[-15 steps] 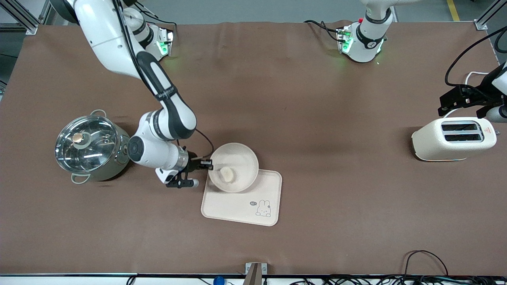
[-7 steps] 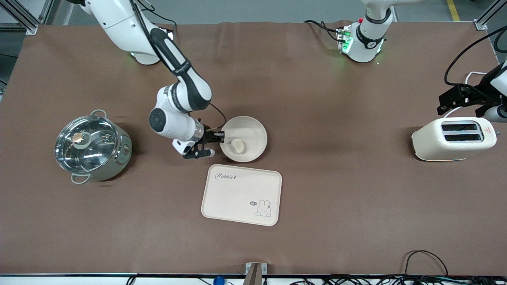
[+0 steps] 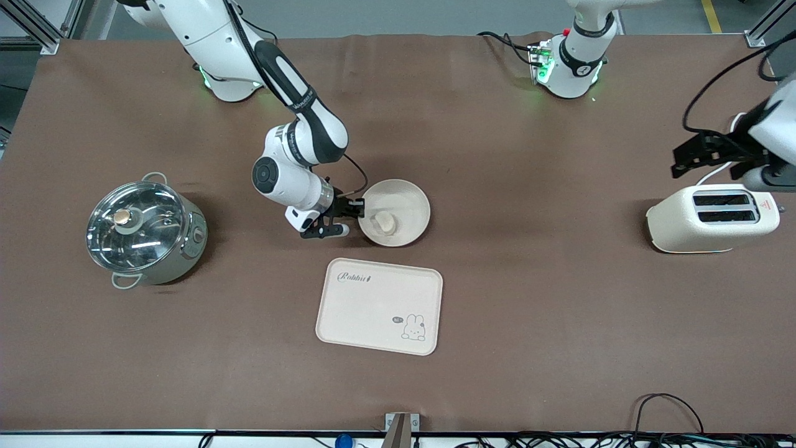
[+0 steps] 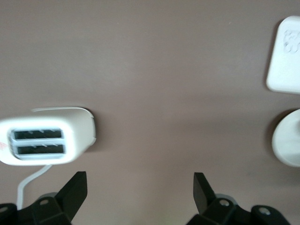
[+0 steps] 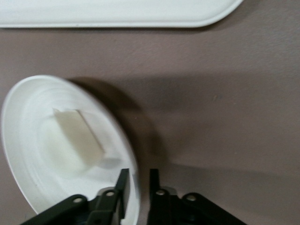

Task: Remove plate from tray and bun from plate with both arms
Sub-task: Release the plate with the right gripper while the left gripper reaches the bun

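Nearest the front camera lay the tray (image 3: 379,306), a rectangular cream piece with a rabbit drawing, flat on the brown table (image 3: 497,186). Only the front view showed the tray whole; the right wrist view gave one rounded edge of it (image 5: 117,14), and the left wrist view one corner (image 4: 284,56).

Just farther from the camera than the tray, and apart from it, was the plate (image 3: 410,202), round, shallow and cream-white with a raised rim. The bun (image 3: 385,221), small and pale, lay inside it near the middle. The right wrist view showed what the front view did not: the bun's flat side (image 5: 77,136) and the shadow under the plate (image 5: 28,140), whose rim stood clear of the table.

The right gripper (image 3: 356,211) was letting go of the plate's rim at the side toward the right arm's end of the table, one finger inside the rim and one outside (image 5: 136,187). The right arm bent downward from its base, its wrist turned level toward the plate.

The pot (image 3: 144,231), steel with a glass lid, stood toward the right arm's end. The toaster (image 3: 712,218) stood toward the left arm's end. The left gripper (image 3: 706,155) hung over the table beside the toaster, holding nothing, its fingers (image 4: 75,192) spread wide.
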Robot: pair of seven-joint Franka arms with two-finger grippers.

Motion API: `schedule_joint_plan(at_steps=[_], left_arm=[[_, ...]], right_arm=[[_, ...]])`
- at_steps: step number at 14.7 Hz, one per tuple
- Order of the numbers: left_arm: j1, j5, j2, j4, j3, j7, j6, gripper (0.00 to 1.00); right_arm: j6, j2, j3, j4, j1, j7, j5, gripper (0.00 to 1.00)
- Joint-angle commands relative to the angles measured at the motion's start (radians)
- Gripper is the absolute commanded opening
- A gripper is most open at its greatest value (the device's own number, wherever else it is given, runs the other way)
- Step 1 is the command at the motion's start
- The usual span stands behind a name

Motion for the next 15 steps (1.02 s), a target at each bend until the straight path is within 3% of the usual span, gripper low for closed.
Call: schedule_joint_plan(at_steps=[1, 4, 7, 9, 11, 13, 15], left_arm=[[-0.013, 0.003, 0.020, -0.026, -0.107, -0.204, 0.037, 1.00], [-0.053, 0.003, 0.115, -0.023, -0.228, -0.407, 0.143, 1.00], [-0.169, 0.017, 0.241, -0.021, -0.250, -0.551, 0.284, 1.00], [-0.222, 0.017, 0.336, -0.023, -0.251, -0.644, 0.368, 1.00], [-0.293, 0.047, 0.416, -0.026, -0.247, -0.722, 0.489, 1.00], [-0.366, 0.170, 0.498, -0.021, -0.248, -0.831, 0.595, 1.00], [-0.436, 0.254, 0.589, -0.020, -0.247, -0.977, 0.684, 1.00]], right_arm=[[-0.018, -0.020, -0.001, -0.017, -0.019, -0.023, 0.027, 1.00], [-0.079, -0.074, -0.003, -0.019, -0.077, -0.019, 0.026, 1.00], [-0.313, -0.187, -0.042, -0.016, -0.186, -0.019, -0.029, 1.00], [-0.447, -0.285, -0.102, -0.006, -0.228, -0.015, -0.187, 1.00], [-0.621, -0.356, -0.168, 0.038, -0.274, -0.013, -0.256, 1.00], [-0.764, -0.407, -0.220, 0.110, -0.321, -0.012, -0.365, 1.00], [-0.854, -0.462, -0.241, 0.190, -0.372, -0.013, -0.546, 1.00]])
